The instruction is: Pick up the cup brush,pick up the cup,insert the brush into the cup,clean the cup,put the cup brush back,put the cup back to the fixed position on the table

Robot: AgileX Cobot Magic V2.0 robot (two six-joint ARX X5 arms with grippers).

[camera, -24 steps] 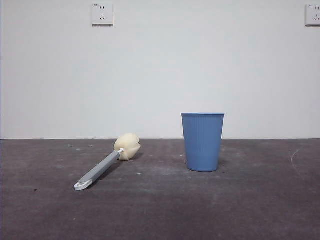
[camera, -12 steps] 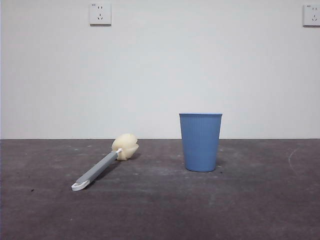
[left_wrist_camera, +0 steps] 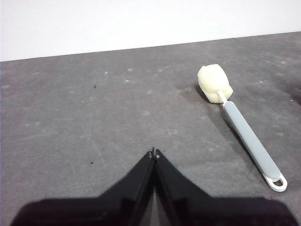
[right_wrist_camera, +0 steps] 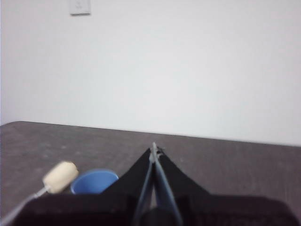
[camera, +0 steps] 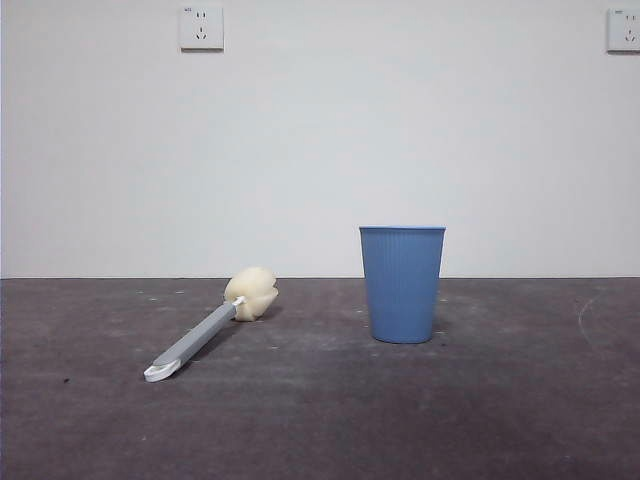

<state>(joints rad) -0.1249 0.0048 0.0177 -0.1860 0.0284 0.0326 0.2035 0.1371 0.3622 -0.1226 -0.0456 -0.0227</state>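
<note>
The cup brush (camera: 212, 328) lay flat on the table (camera: 480, 420), left of the cup (camera: 402, 284) and well apart from it in the front view. Its sponge head (camera: 251, 293) pointed toward the back wall (camera: 320, 140) and slightly toward the cup, while its looped end (camera: 160, 372) lay nearer the front edge and farther left. The cup stood upright on its base, mouth up, right of centre. Two wall sockets (camera: 201, 27) sat high on the wall behind, one above the brush, the other at the far right.
</note>
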